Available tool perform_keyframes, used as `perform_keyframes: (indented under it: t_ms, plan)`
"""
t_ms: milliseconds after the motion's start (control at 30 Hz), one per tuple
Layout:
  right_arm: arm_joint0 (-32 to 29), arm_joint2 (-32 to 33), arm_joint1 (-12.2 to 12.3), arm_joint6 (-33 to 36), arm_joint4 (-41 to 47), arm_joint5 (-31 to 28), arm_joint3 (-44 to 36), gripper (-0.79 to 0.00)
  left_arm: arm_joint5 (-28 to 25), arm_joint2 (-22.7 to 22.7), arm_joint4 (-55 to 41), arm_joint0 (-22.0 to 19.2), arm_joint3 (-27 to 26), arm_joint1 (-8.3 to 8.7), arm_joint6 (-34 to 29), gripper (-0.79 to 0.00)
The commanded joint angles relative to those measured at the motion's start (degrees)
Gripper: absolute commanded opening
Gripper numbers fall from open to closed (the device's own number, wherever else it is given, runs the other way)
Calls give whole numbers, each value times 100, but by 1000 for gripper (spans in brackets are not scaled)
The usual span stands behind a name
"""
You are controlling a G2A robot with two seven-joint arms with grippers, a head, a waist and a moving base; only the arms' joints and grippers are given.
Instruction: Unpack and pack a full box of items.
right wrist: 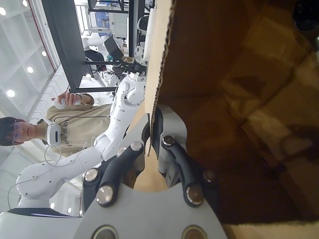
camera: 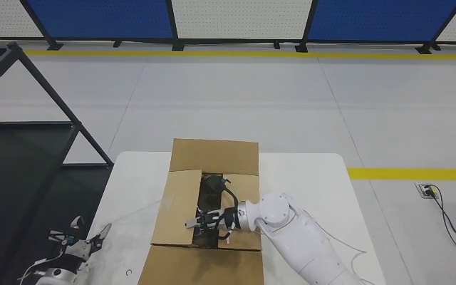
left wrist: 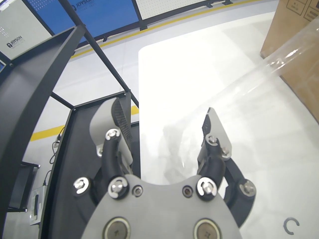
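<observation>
A brown cardboard box (camera: 214, 153) stands open on the white table (camera: 306, 178). My right gripper (camera: 203, 222) is inside its opening, shut on the edge of the left box flap (right wrist: 162, 58), one finger on each face of the cardboard. A dark item (camera: 211, 187) lies inside the box, and a dark item (right wrist: 305, 13) also sits deep within it. My left gripper (left wrist: 164, 115) hangs open over the table's near left edge, apart from the box (left wrist: 289, 33). A strip of clear tape (left wrist: 249, 83) trails from the box toward its fingers.
A black metal rack (camera: 35, 164) stands just left of the table, close to my left gripper (camera: 89, 231). A small metal C-ring (left wrist: 291, 226) lies on the table near that gripper. White table surface lies to the right of the box.
</observation>
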Motion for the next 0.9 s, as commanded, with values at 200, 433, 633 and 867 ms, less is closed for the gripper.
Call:
perform_keyframes:
  t_ms: [200, 433, 633, 867]
  plan:
    - [57, -36, -30, 15, 40, -36, 97, -785, -34, 89, 51, -45, 170, -7, -29, -157]
    - [76, -44, -45, 8, 56, -72, 162, -785, -46, 176, 117, -66, 293, -15, -17, -163]
    - [88, -42, -53, 21, 70, -96, 197, -785, -4, 45, 55, 156, 8, -8, 196, -157]
    - [119, -46, -67, 40, 85, -141, 254, -785, 48, -306, -108, 695, -787, 2, 420, -151]
